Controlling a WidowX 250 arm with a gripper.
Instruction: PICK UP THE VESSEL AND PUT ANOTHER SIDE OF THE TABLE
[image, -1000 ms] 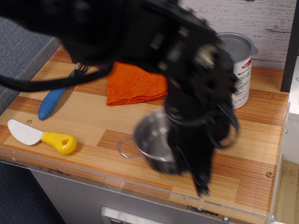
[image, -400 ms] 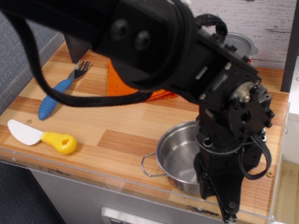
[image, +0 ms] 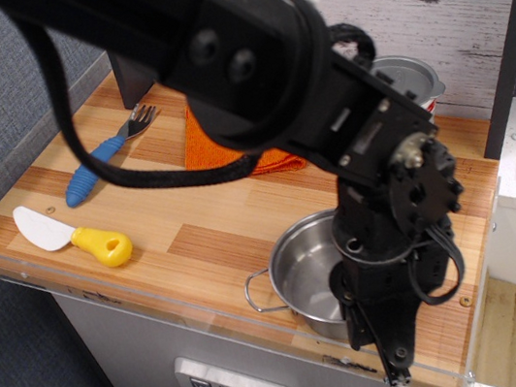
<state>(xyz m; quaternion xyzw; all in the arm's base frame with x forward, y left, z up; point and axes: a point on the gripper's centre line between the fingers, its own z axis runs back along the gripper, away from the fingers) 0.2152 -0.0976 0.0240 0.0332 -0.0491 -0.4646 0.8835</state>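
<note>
Now gripping the pot (image: 302,275) by its right rim with the gripper (image: 385,345), pinching it, near the table's (image: 196,238) front edge; can (image: 407,81) standing behind.

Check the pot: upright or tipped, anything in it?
Upright and empty: the vessel sits on the table with its mouth up, bare steel inside. The gripper hides its right rim.

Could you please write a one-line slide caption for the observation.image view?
Black gripper at the rim of the steel vessel near the table's front-right edge, fork, spatula, cloth and can behind.
</note>
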